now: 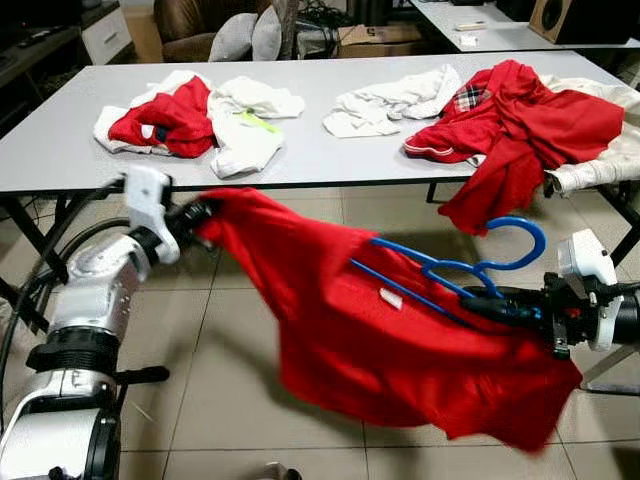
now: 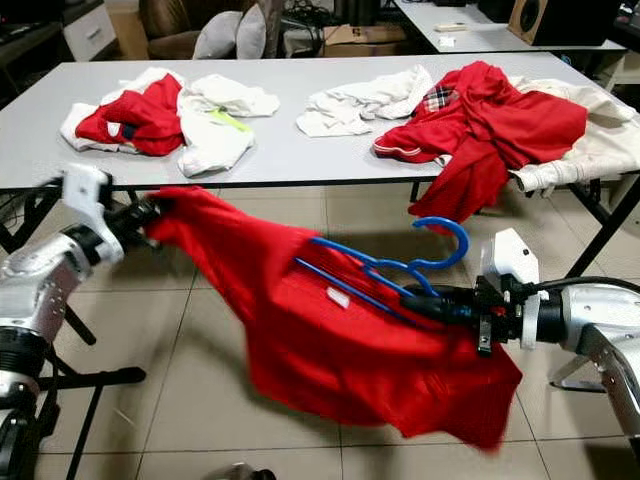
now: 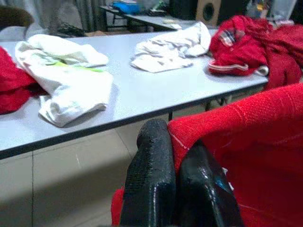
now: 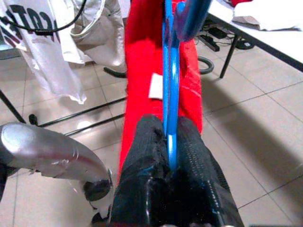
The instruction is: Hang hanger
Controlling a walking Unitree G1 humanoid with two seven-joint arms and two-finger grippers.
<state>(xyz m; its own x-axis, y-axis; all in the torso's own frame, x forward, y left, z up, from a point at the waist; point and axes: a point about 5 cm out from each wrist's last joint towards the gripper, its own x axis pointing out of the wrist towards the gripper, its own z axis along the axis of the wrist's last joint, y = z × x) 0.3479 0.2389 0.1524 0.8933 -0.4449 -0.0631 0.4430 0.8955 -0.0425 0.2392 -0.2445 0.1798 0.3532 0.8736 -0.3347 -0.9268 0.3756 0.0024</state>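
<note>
A red shirt [image 1: 370, 330] hangs stretched between my two grippers, above the tiled floor in front of the table. A blue hanger [image 1: 470, 265] lies partly inside the shirt's neck, its hook pointing up toward the table. My right gripper [image 1: 487, 305] is shut on the blue hanger [image 4: 169, 94] and the cloth around it. My left gripper [image 1: 195, 215] is shut on the shirt's left corner [image 3: 227, 137], close to the table edge. A white label [image 1: 391, 298] shows on the shirt near the hanger.
The grey table [image 1: 310, 140] carries a red and white clothes pile [image 1: 185, 120] at the left, a white garment [image 1: 390, 100] in the middle and a red heap [image 1: 520, 125] that droops over the front edge. Black table legs [image 1: 35, 240] stand by my left arm.
</note>
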